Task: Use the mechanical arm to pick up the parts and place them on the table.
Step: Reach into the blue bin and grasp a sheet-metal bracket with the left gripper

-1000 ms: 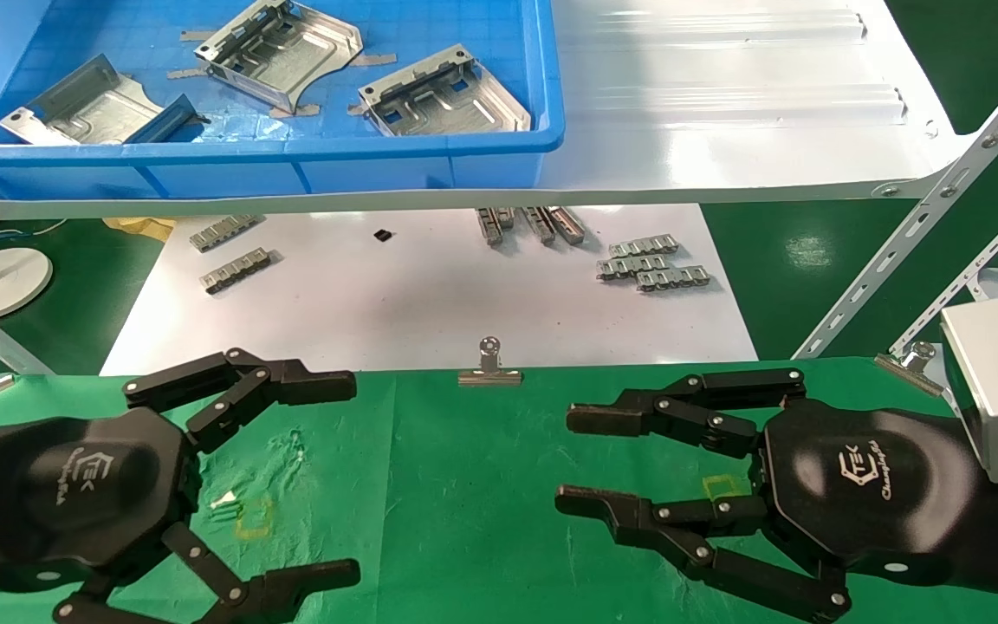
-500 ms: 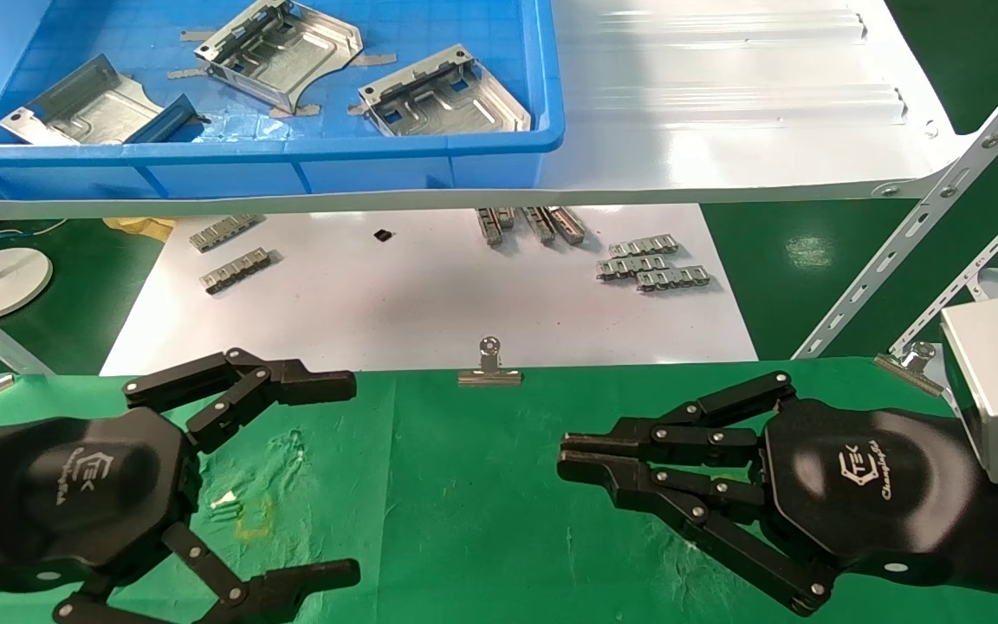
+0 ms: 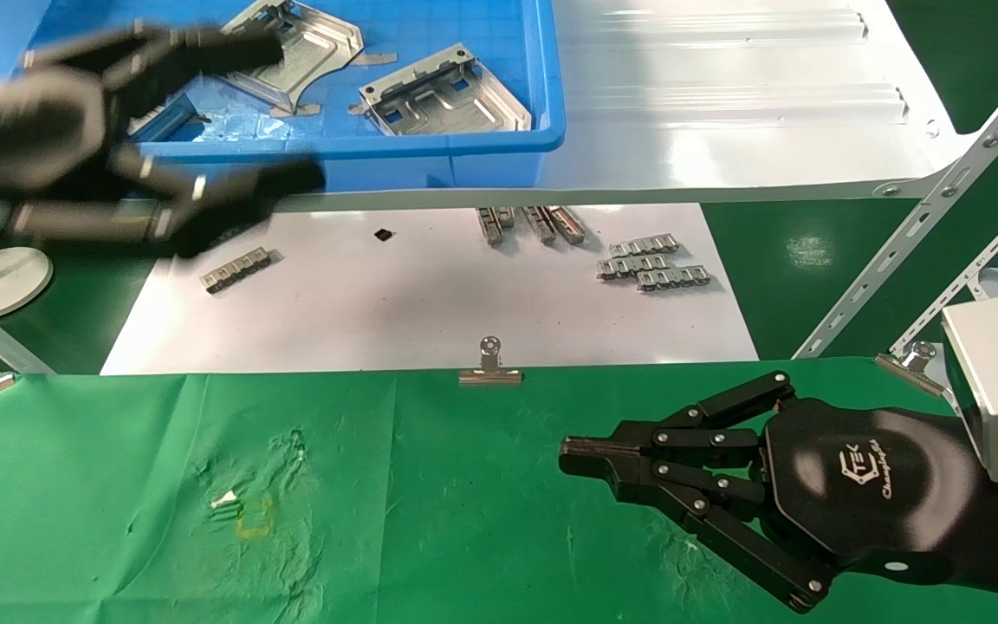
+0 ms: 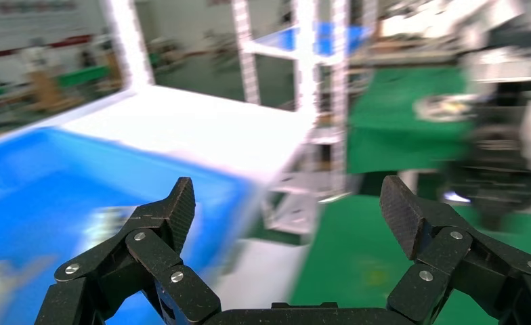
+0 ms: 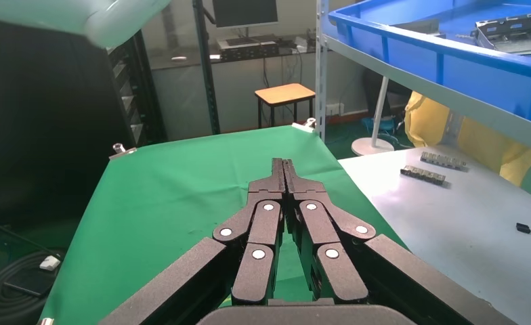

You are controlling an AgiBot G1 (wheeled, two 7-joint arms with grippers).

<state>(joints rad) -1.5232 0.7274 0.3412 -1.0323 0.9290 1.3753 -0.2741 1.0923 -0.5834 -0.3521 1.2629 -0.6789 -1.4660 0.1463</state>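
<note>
Progress check: basically nothing is delivered yet. The green table [image 3: 464,485] has no parts on it at all, just wrinkles, a little yellow square mark [image 3: 254,518] and a binder clip [image 3: 489,371] on its far edge.

The plates are in the blue bin [image 3: 430,160] up on the white shelf [image 3: 724,104], beyond the table. I can make out one plate [image 3: 443,95] near the bin's right wall, another [image 3: 304,48] further in toward the back, and a third is mostly hidden behind the arm, so I can't say much about it.

The left gripper [image 3: 239,113] is up at the bin's front-left corner, blurred, with its fingers spread wide and nothing between them. The left wrist view agrees: both fingertips [image 4: 179,203] are far apart with the bin's blue under the left one. To me it looks like the reach for the first pick.

The right gripper [image 3: 581,455] is parked high over the table, on the bin's near side and off to the right, fingers pinched together on nothing.

So what's left: grab a plate, carry it to the cloth, set it down, then repeat for the others. I'd say the job is barely started.
</note>
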